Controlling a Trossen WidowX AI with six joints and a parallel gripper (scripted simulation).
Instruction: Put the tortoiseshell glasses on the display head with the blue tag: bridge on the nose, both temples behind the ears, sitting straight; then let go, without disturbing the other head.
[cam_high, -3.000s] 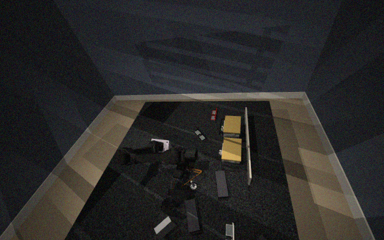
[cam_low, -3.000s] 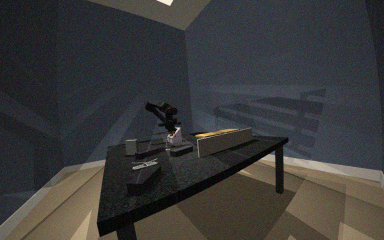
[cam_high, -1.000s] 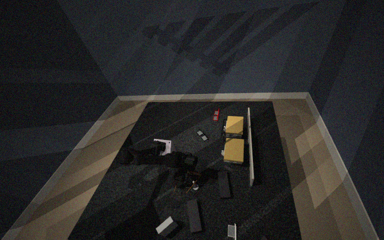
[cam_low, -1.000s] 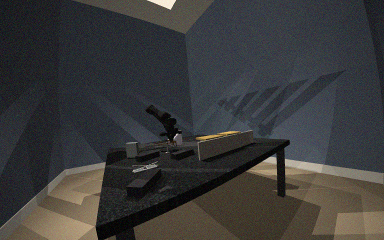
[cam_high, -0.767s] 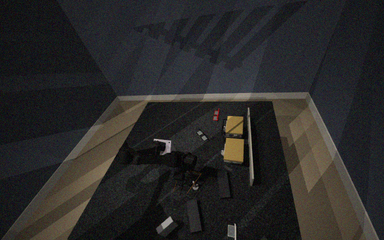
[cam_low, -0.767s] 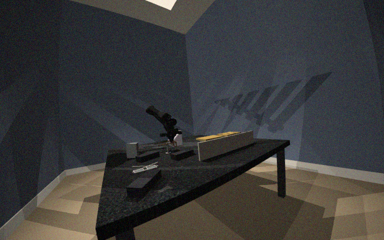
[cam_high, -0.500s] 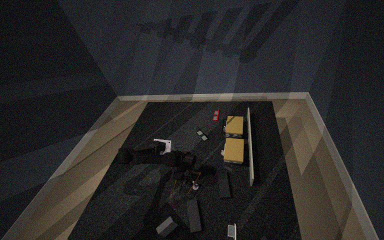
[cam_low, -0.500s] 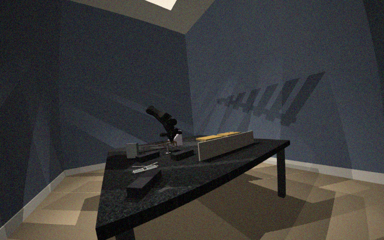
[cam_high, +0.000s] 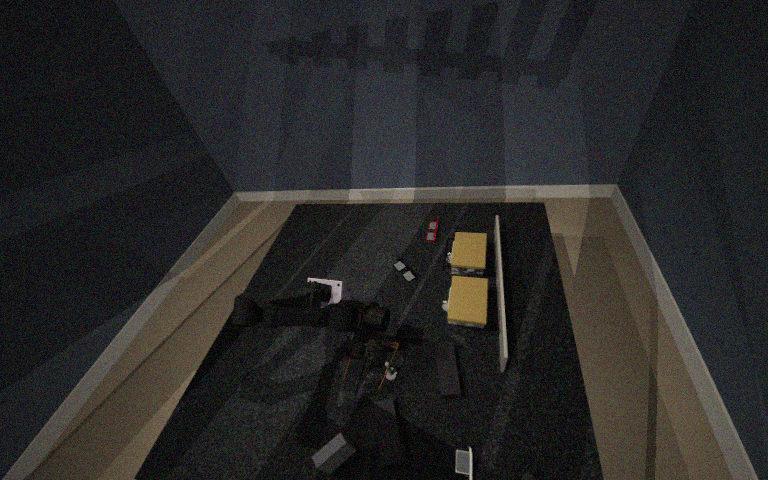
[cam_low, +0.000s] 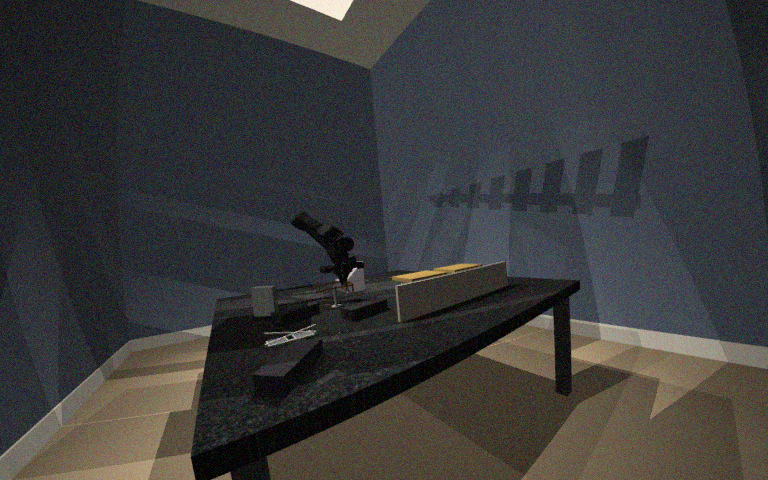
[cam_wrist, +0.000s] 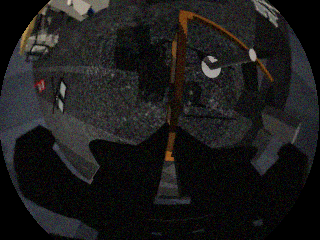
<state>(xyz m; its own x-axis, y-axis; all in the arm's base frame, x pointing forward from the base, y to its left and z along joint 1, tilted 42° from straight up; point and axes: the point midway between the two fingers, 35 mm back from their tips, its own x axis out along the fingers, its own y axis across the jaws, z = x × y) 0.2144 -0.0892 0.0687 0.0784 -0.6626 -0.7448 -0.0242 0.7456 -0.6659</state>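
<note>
Glasses (cam_wrist: 175, 87) with the orange-brown frame are pinched in the fingers, held low over the dark desk (cam_high: 509, 407) near its middle. You see one temple arcing to the right in the wrist view. Two yellow-topped heads (cam_high: 468, 249) stand close together, beside a pale upright board (cam_high: 500, 294).

Ahead of my pincer and off to one side, a long pale board (cam_high: 500, 294) stands on edge on the dark bench (cam_low: 396, 362). Red glasses (cam_high: 432, 229) and grey-lensed glasses (cam_high: 404, 270) lie farther out. Behind it rests a small grey block (cam_high: 331, 451).
</note>
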